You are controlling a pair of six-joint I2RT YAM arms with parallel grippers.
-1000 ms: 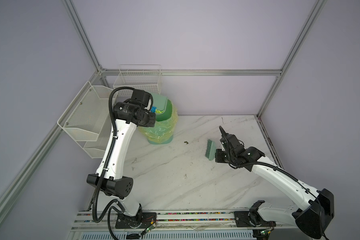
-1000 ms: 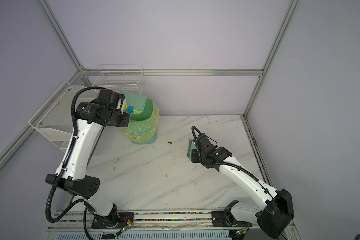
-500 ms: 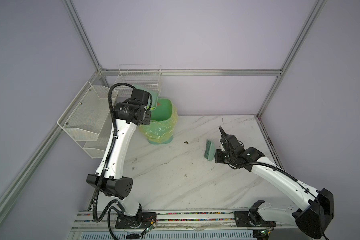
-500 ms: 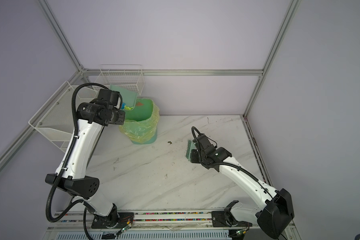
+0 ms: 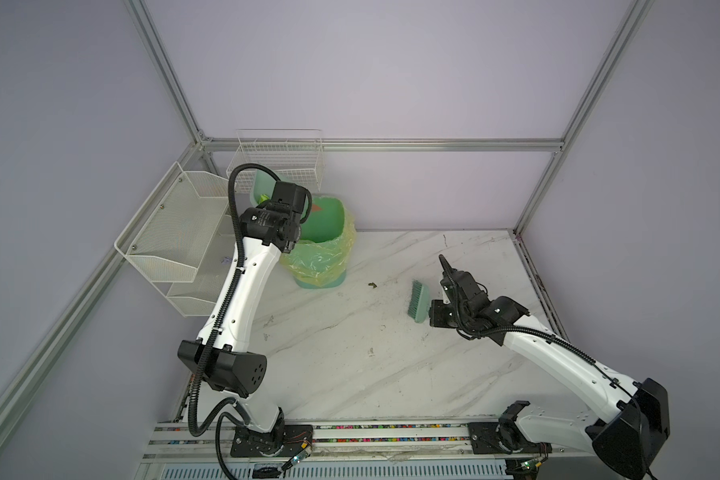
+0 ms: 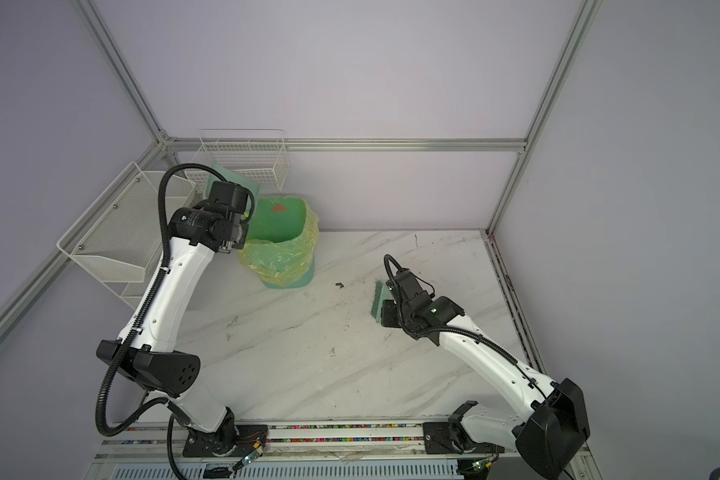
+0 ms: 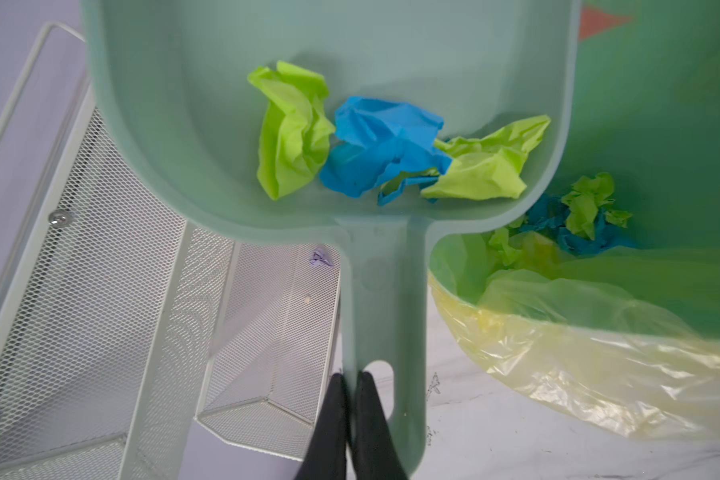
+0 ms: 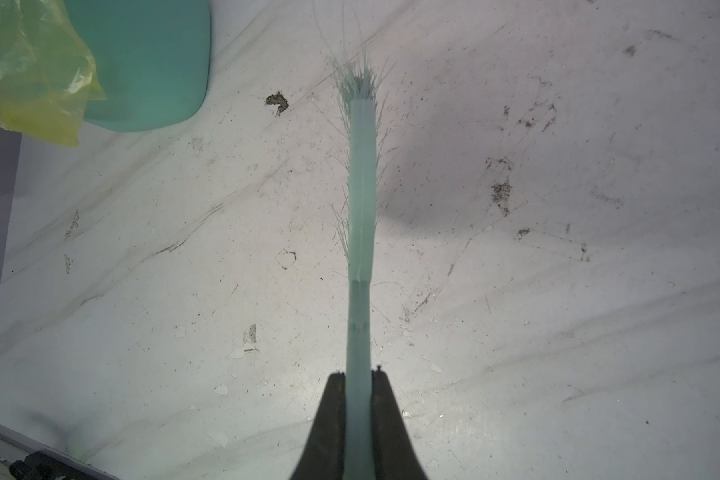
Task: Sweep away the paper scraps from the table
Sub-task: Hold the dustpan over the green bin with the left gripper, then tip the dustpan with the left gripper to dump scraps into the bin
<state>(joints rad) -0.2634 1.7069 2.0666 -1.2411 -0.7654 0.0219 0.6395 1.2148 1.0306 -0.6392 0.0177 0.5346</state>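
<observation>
The paper scraps (image 7: 375, 141), blue and yellow-green wads, lie at the handle end of a pale green dustpan (image 7: 184, 124). My left gripper (image 7: 352, 380) is shut on the edge of the dustpan's handle. In both top views the dustpan (image 5: 262, 185) (image 6: 225, 174) is raised beside the bin's rim, at its back left. More scraps (image 7: 578, 220) lie inside the green bin (image 5: 325, 220). My right gripper (image 8: 359, 376) is shut on a pale green brush (image 5: 416, 301) held over the table (image 5: 350, 353), at its right. I see no scraps on the table.
A yellow plastic bag (image 7: 578, 365) lines the bin. White wire baskets (image 5: 171, 232) (image 5: 279, 158) hang at the back left, close behind the dustpan; one holds a small lilac wad (image 7: 321, 257). A dark speck (image 5: 371, 285) lies between bin and brush.
The left arm has carried the dustpan up and back to the left, off the bin's mouth toward the wire baskets. The right arm and brush have barely moved.
</observation>
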